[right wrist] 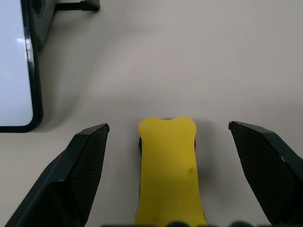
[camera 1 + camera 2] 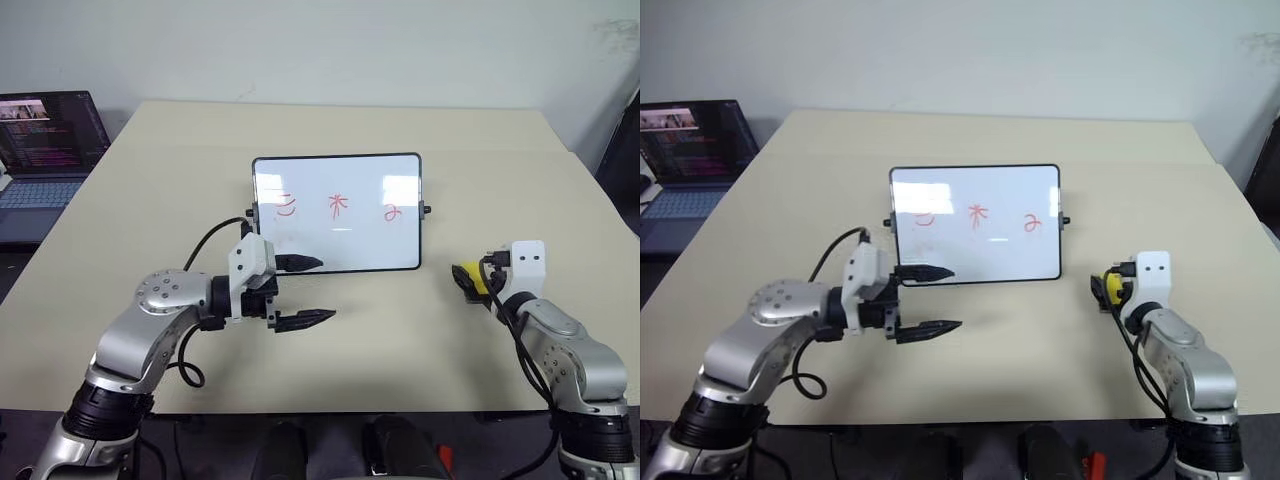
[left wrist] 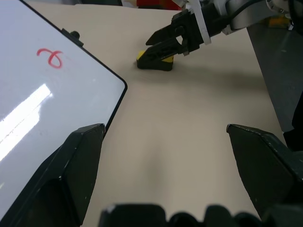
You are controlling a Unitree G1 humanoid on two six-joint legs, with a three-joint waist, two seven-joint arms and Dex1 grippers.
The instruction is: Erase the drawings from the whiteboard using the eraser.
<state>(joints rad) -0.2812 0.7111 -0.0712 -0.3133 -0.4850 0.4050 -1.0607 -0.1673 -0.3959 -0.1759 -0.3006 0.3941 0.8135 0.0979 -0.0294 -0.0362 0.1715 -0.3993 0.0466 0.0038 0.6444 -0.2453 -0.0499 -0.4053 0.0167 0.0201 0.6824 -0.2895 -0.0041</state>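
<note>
Three red drawings [image 2: 338,207] remained on the whiteboard [image 2: 336,262]. We had our right claw [image 1: 168,156] spread around the eraser [image 1: 168,168] on the tabletop [image 2: 400,340], our left claw [image 2: 305,292] spread near the board's corner. Closing off-centre could skid the eraser away.

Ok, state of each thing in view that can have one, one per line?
whiteboard: propped up, not yet erased
drawings: three red marks, intact
eraser: lying on table, between open jaws, not gripped
right gripper: open
left gripper: open, empty
laptop: open, screen lit
</note>
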